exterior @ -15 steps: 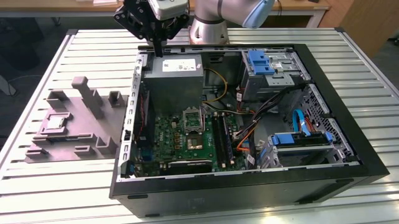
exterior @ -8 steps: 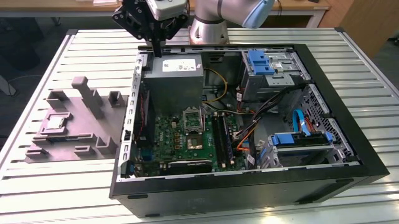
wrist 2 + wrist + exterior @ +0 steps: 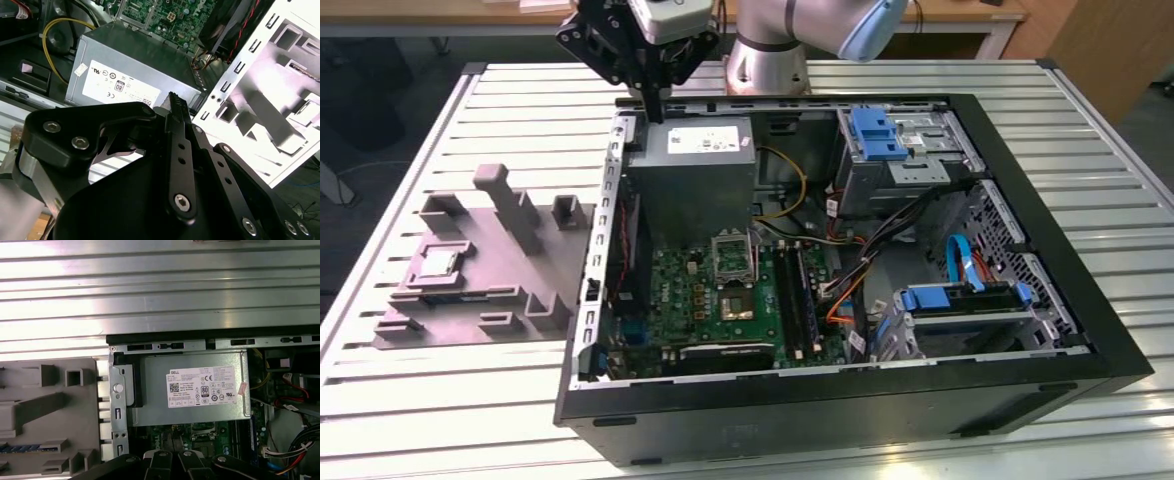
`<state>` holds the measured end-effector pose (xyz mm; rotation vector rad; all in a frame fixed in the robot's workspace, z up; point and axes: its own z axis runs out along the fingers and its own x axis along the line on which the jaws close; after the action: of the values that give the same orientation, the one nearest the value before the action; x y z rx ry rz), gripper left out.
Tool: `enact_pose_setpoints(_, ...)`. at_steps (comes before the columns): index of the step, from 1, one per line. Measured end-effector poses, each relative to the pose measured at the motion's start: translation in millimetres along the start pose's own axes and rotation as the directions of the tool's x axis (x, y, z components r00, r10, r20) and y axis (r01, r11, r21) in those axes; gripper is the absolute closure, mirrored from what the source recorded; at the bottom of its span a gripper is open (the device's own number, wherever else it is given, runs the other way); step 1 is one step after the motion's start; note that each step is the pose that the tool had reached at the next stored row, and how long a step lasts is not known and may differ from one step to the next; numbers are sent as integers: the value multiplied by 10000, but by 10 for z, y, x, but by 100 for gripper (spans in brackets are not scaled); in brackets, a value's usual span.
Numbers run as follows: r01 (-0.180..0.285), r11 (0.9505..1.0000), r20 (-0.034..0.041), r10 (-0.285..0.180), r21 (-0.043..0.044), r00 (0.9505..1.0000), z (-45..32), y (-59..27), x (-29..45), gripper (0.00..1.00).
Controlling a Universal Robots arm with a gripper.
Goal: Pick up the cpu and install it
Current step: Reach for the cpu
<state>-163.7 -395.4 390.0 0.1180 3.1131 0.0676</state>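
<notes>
The end effector (image 3: 654, 112) hangs closed with nothing in it, just above the case's (image 3: 854, 420) far corner at the exterior view's left, over the power supply (image 3: 700, 170). The cpu (image 3: 438, 263) lies flat in a recess of the grey tray (image 3: 494, 300). The tray sits on the bench (image 3: 454, 420) just outside the case, at the exterior view's left. The cpu is well apart from the end effector. Inside the case lies the green motherboard (image 3: 694, 300).

Table (image 3: 400, 420): silver, ribbed slats. Moulded tray (image 3: 487, 292): matt grey; cpu (image 3: 438, 262) paler silver-grey. Computer case (image 3: 854, 410) black; motherboard (image 3: 707, 300) green; power supply (image 3: 694, 190) grey, label (image 3: 702, 140) white; drive caddies (image 3: 874, 133) blue; one cable (image 3: 798, 185) yellow; gripper (image 3: 651, 112) black.
</notes>
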Motion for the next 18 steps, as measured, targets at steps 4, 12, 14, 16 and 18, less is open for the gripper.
enact_pose_setpoints(4, -1, 10000, 0, 1, 0, 10000, 0, -1, 9, 89)
enact_pose_setpoints(12, 0, 10000, 0, 0, 0, 10000, 0, -2, 24, 89)
enact_pose_setpoints(14, 0, 10000, 0, 0, 0, 10000, 0, -2, 29, 89)
enact_pose_setpoints(16, -1, 10000, 0, 1, 0, 10000, 0, -3, 36, 89)
enact_pose_setpoints(18, -1, 10000, 1, 1, -1, 10000, 0, -3, 43, 89)
